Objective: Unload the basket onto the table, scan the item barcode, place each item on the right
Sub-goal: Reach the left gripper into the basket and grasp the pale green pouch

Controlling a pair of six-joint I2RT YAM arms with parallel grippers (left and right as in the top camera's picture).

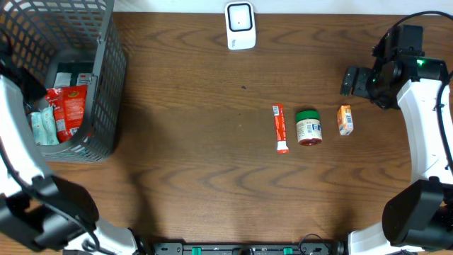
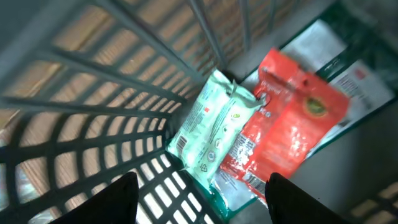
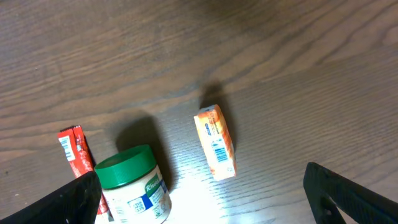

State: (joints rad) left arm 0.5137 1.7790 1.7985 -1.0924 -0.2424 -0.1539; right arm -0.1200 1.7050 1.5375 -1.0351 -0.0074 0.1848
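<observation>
Basket (image 1: 106,85), grey mesh, at the table's left end. Overhead view shows distinct packages inside. Left wrist view shows the contents closely: pale green pack (image 2: 214,127) lying against red pouch (image 2: 292,118), both on a flat dark package (image 2: 364,81).

Scanner (image 1: 240,25), white, far edge, seen from overhead only.

Items in a row right of centre: red stick packet (image 1: 280,128), green-lidded jar (image 1: 308,127), orange box (image 1: 345,120). Right wrist view shows the box's barcode panel facing up.

Table (image 1: 198,177): dark wood grain.

Left arm (image 1: 14,120) reaches down into the basket. Left gripper (image 2: 200,180) has its fingers well apart and grips nothing.

Right gripper (image 3: 202,173) hangs above the box, spread wide and empty.
</observation>
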